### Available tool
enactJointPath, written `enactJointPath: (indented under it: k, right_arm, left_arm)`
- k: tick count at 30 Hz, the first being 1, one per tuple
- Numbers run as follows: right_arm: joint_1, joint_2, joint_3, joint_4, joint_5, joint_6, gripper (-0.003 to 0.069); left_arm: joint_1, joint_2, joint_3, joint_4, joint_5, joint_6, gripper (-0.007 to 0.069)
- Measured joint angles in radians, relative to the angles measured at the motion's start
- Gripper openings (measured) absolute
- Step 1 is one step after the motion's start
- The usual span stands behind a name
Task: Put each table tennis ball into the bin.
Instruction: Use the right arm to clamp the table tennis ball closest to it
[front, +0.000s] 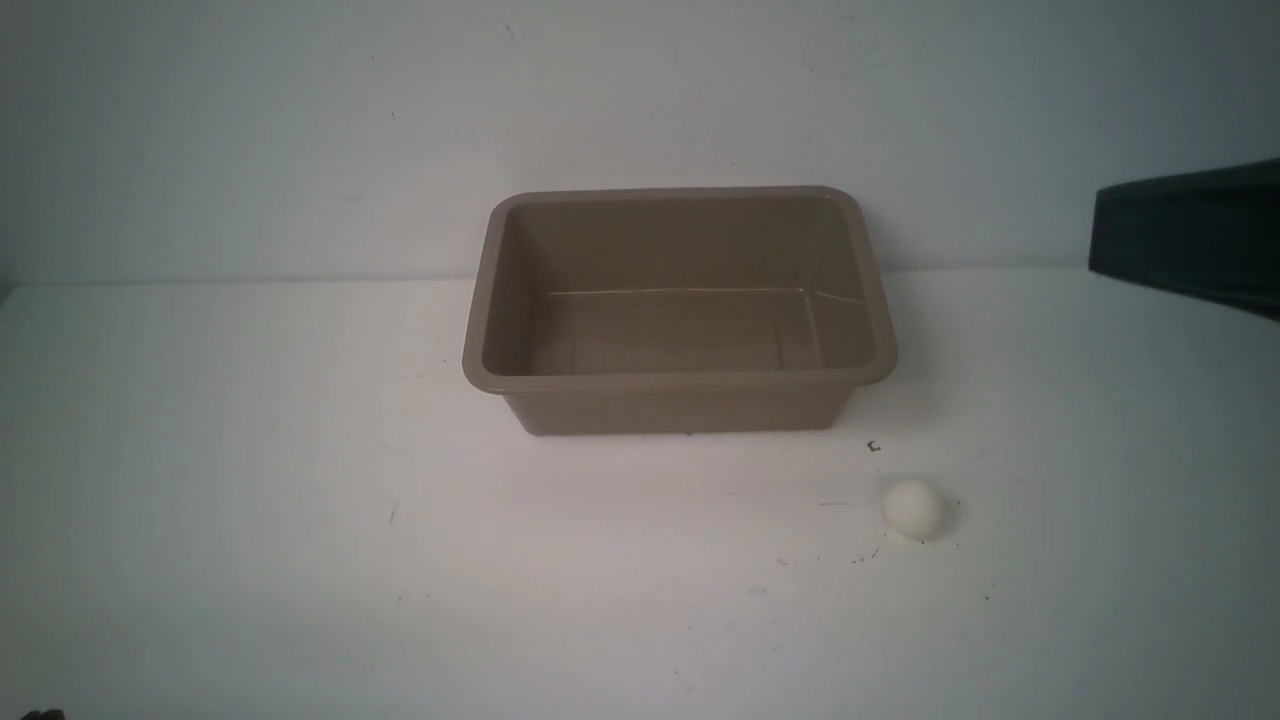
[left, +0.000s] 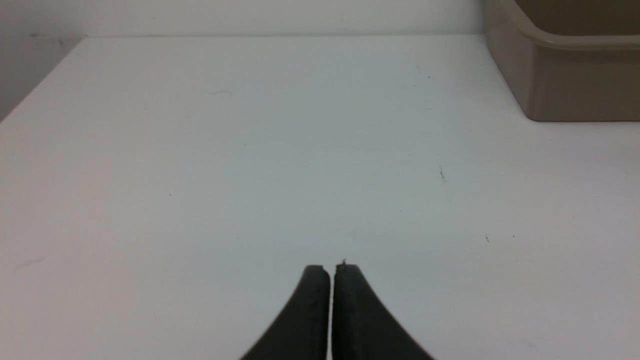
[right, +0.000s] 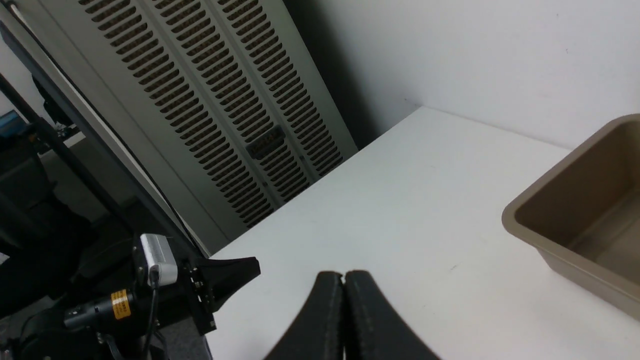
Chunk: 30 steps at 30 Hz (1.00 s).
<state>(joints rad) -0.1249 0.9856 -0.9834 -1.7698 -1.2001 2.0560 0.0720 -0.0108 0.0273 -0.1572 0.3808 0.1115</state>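
A white table (front: 250, 520) stands against a pale wall. The brown bin (front: 680, 381) sits open near the middle of the table, toward the back, and nothing shows inside it. One white ball (front: 913, 509) lies on the table in front of the bin and off its right corner, near it but not touching, on the robot's right side. Neither wrist view shows the ball. The left gripper (left: 332, 270) hangs low over bare table, left of the bin, its two dark fingers pressed together on nothing. The right gripper (right: 344, 276) is also pressed together and empty, raised above the table's right side and pointing across toward the bin. The ball looks very light and hollow, with a stiff, smooth, matte shell. It would likely roll at the slightest nudge and could squirt out of a lopsided pinch. The best hold seems to be from above, fingers spread first, then lowered to either side and closed gently across its widest middle. The right arm is the nearer one for this.
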Motion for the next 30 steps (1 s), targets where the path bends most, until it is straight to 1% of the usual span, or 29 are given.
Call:
enactJointPath:
  k: [4,7,8,9,12,13,14,26,27,28,29,30]
  right_arm:
    - [0.000,0.000,0.007,0.000,0.078,-0.085,-0.0018]
    - [0.000,0.000,0.021,0.000,0.200,-0.184,-0.0018]
    - [0.000,0.000,0.022,0.000,0.208,-0.184,-0.0018]
    - [0.000,0.000,0.026,0.000,0.266,-0.211,-0.0018]
    - [0.000,0.000,0.025,0.000,0.387,-0.237,-0.0018]
    - [0.000,0.000,0.025,0.000,0.450,-0.250,-0.0018]
    - [0.000,0.000,0.025,0.000,0.460,-0.253,-0.0018]
    - [0.000,0.001,0.034,0.011,1.162,-0.507,-0.0018]
    - [0.000,0.001,0.034,0.012,1.175,-0.507,-0.0018]
    - [0.000,0.002,0.034,0.018,1.263,-0.535,-0.0018]
    - [0.000,0.002,0.034,0.025,1.313,-0.554,-0.0018]
    - [0.000,0.002,0.034,0.053,1.388,-0.591,-0.0018]
  left_arm:
    - [0.000,0.000,0.000,0.000,0.000,0.000,-0.0004]
    - [0.000,0.000,0.000,0.000,0.000,0.000,-0.0004]
    - [0.000,0.000,0.000,0.000,0.000,0.000,-0.0004]
    - [0.000,0.000,0.000,0.000,0.000,0.000,-0.0004]
    - [0.000,0.000,0.000,0.000,0.000,0.000,-0.0004]
    - [0.000,0.000,0.000,0.000,0.000,0.000,-0.0004]
    - [0.000,0.000,0.000,0.000,0.000,0.000,-0.0004]
    - [0.000,0.000,0.000,0.000,0.000,0.000,-0.0004]
    - [0.000,0.000,0.000,0.000,0.000,0.000,-0.0004]
    - [0.000,0.000,0.000,0.000,0.000,0.000,-0.0004]
    - [0.000,0.000,0.000,0.000,0.000,0.000,-0.0004]
    - [0.000,0.000,0.000,0.000,0.000,0.000,-0.0004]
